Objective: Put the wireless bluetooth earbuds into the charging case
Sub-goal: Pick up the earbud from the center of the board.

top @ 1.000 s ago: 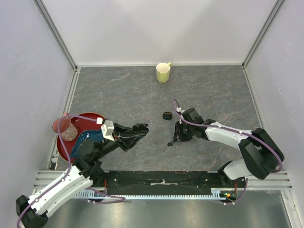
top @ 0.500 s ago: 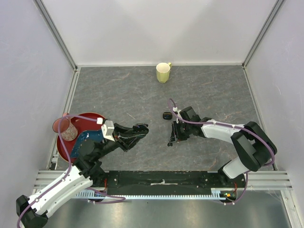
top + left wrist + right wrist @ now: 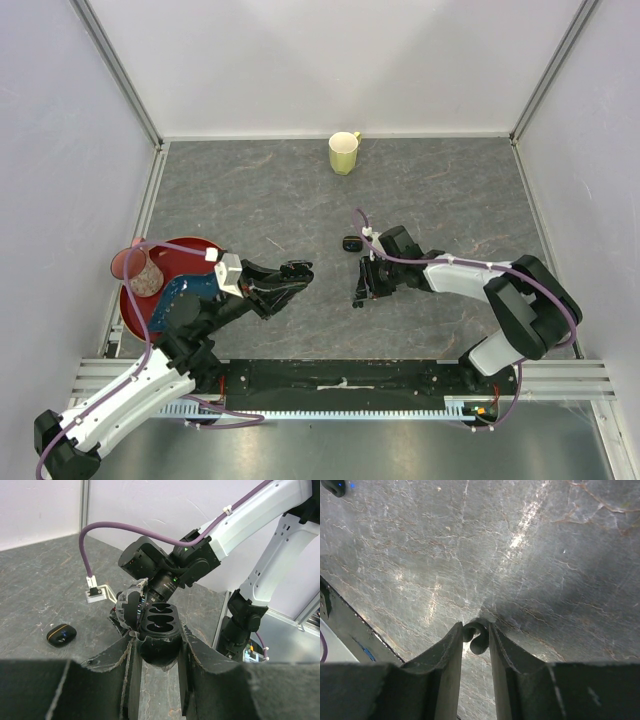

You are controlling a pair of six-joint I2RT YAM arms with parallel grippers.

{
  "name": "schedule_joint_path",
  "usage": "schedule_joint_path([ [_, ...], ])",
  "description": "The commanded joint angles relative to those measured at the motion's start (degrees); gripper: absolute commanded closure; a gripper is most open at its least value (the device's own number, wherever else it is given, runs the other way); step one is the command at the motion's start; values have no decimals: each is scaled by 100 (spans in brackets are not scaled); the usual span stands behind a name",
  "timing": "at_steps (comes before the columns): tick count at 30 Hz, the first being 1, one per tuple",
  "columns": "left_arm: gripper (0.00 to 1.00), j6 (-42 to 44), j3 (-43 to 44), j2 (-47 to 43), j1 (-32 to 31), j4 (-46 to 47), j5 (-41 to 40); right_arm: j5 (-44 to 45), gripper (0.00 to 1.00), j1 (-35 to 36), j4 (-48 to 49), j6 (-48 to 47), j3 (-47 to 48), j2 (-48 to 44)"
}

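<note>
We see our right gripper [image 3: 474,628] shifted leftward since earlier, straddling a tiny black comma-shaped earbud [image 3: 476,642]; left gripper [image 3: 157,639] grips the open charging case [image 3: 160,621].

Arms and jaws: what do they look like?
The left arm and right arm have white link shells and black joints. A purple cable runs along each, ending at a small white connector near the wrist. The jaws are black, wedge-shaped, with rough-edged padding.

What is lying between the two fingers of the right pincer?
A tiny black comma-shaped earbud is there, lying between the fingers of the right pincer; the right wrist view shows it.
</note>
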Motion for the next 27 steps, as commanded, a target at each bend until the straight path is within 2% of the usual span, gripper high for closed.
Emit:
schedule_joint_path([
  [1,98,-183,8,35,-13,280,77,171,64,6,-79,-242,-299,76],
  [27,98,-289,-1,254,-13,447,130,1339,63,551,-580,-418,-211,-3],
])
